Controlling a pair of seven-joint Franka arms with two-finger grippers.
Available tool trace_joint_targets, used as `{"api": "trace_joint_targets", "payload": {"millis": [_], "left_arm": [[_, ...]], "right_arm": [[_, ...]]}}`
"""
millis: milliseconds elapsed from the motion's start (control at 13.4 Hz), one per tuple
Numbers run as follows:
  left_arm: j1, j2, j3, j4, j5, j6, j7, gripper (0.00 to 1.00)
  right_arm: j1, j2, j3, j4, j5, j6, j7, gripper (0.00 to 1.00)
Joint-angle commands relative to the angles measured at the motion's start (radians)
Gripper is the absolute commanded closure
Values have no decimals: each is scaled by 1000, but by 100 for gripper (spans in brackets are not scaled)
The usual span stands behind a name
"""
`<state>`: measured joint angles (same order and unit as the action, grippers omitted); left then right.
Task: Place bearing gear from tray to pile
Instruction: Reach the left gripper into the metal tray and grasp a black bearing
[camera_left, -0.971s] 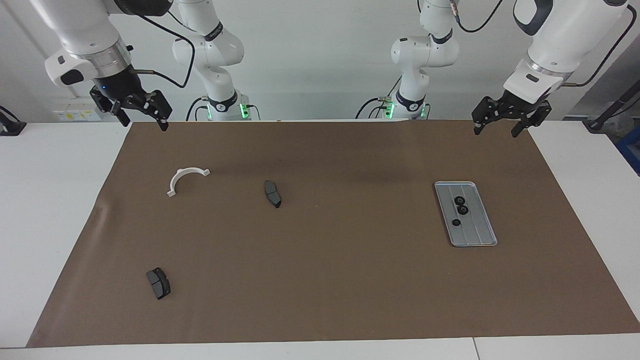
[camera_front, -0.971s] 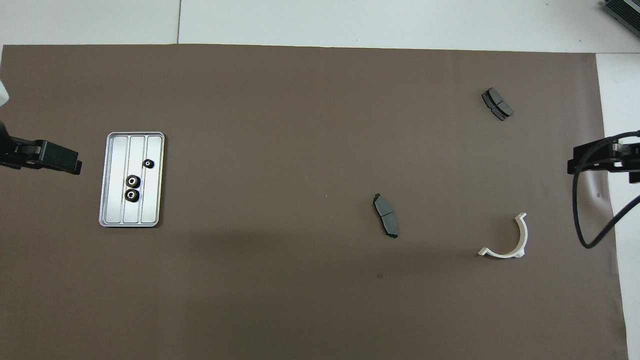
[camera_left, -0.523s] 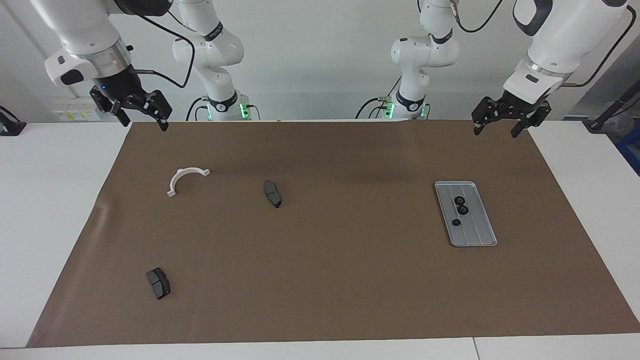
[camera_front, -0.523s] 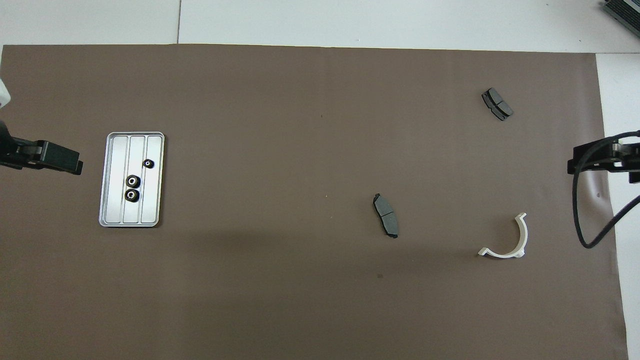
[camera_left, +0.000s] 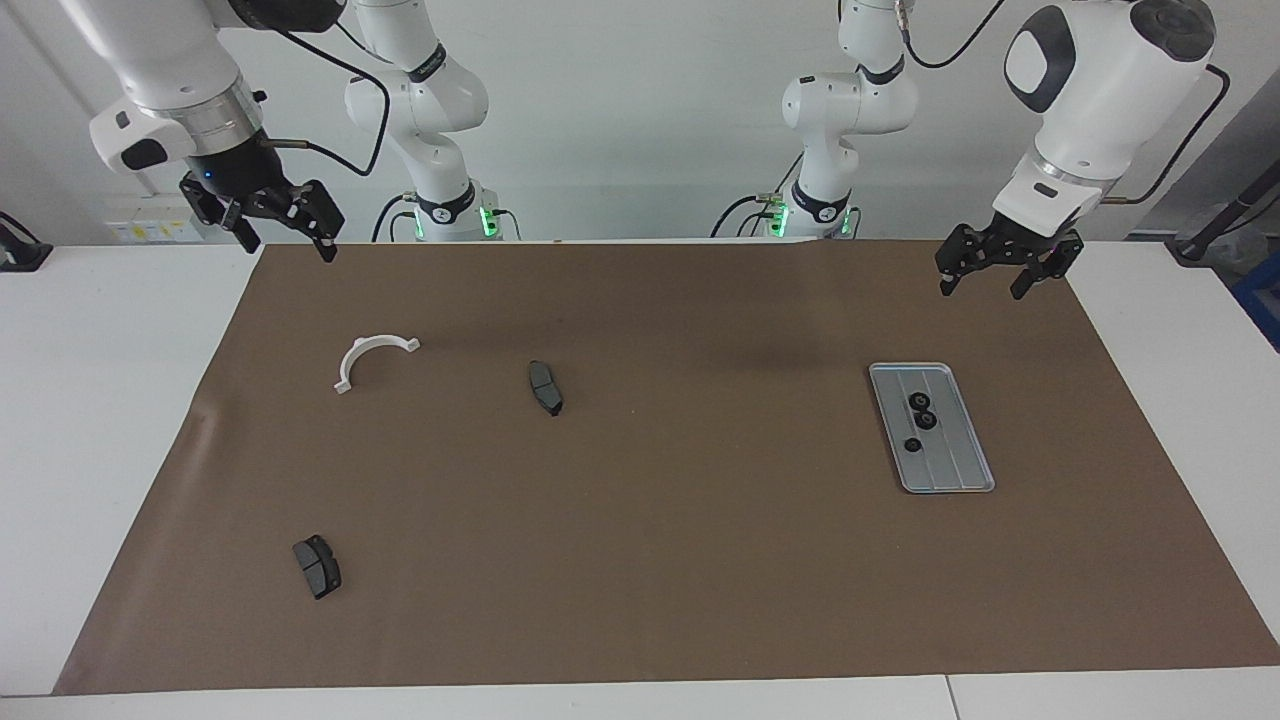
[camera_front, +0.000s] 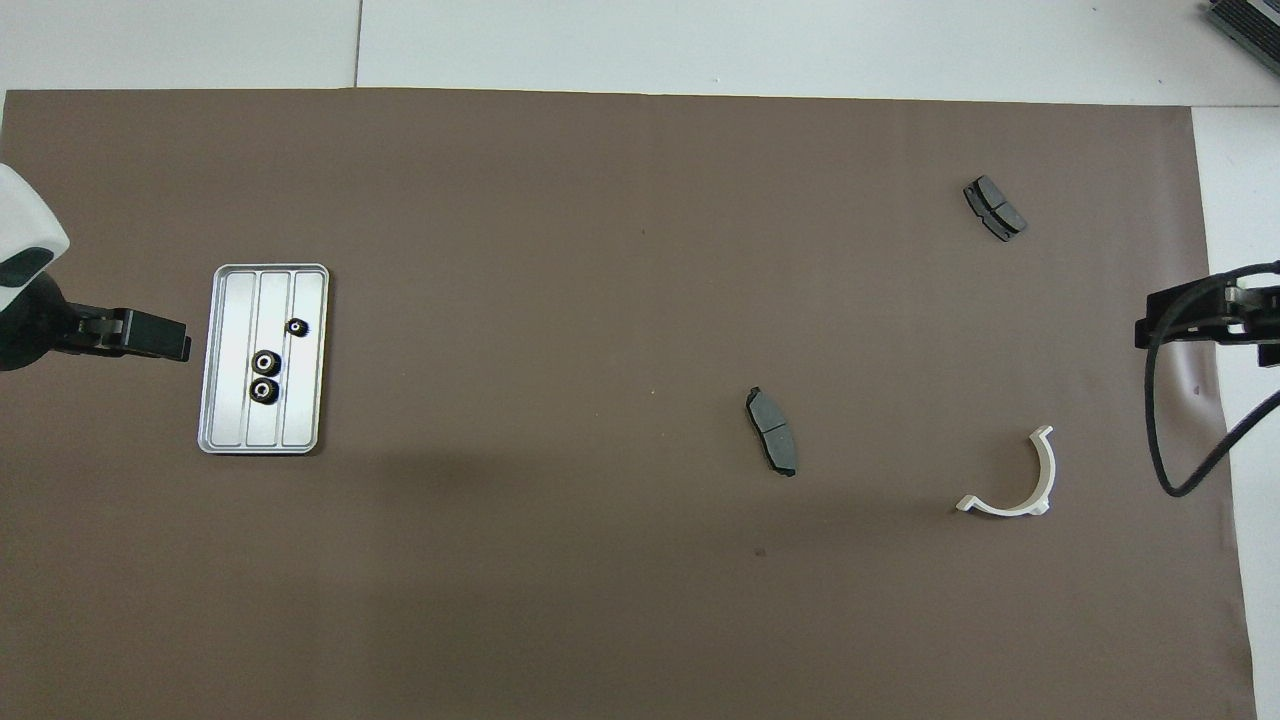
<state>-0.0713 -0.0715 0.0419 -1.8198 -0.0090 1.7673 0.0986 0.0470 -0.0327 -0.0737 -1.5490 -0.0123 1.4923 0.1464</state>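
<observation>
The left pincer (camera_left: 982, 288) is on the move: a second ago it was hanging over the mat's edge, and now it is dropping and swinging in toward the tray (camera_front: 230, 380), fingers spread wide and carrying nothing. From overhead its tip is closing on the tray's rim without covering it yet, so the reach for a gear looks to be just starting. The tray is sitting flat on the brown mat (camera_front: 550, 300) at the left arm's end of the desk (camera_front: 800, 40), holding all three black gears: two larger ones (camera_front: 265, 376) touching each other, and a smaller one (camera_front: 296, 326) lying just apart, farther from the robots. Nothing is blocking the approach. Moving along, one brake pad (camera_front: 771, 430) is lying mid-mat, another brake pad (camera_front: 994, 208) well apart from it and farther out, and the white bracket (camera_front: 1048, 480) nearer the robots. No gear has reached that pile. The right pincer (camera_left: 288, 245) is waiting at the right arm's end, fingers apart and empty.
</observation>
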Motion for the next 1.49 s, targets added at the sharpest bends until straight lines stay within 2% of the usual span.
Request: {"api": "trace_joint_targets", "payload": {"millis": [0, 224, 523, 896, 1120, 1344, 1419], "left_arm": [[19, -7, -5, -105, 7, 128, 13, 0], [22, 77, -5, -144, 9, 262, 30, 0], [44, 146, -5, -203, 9, 449, 38, 0], [74, 236, -5, -251, 9, 590, 82, 0], [74, 262, -5, -271, 9, 620, 114, 9], [61, 266, -5, -286, 9, 623, 121, 10], [59, 269, -5, -291, 9, 626, 122, 14]], "right_arm": [[-13, -27, 5, -29, 26, -1, -33, 0], [-13, -27, 5, -29, 26, -3, -33, 0], [-12, -27, 5, -29, 26, -1, -33, 0], [-13, -27, 5, -29, 26, -1, -33, 0], [-13, -27, 5, -29, 26, -3, -33, 0], [-13, -27, 5, -29, 26, -1, -33, 0], [-12, -27, 5, -29, 26, -1, -31, 0]]}}
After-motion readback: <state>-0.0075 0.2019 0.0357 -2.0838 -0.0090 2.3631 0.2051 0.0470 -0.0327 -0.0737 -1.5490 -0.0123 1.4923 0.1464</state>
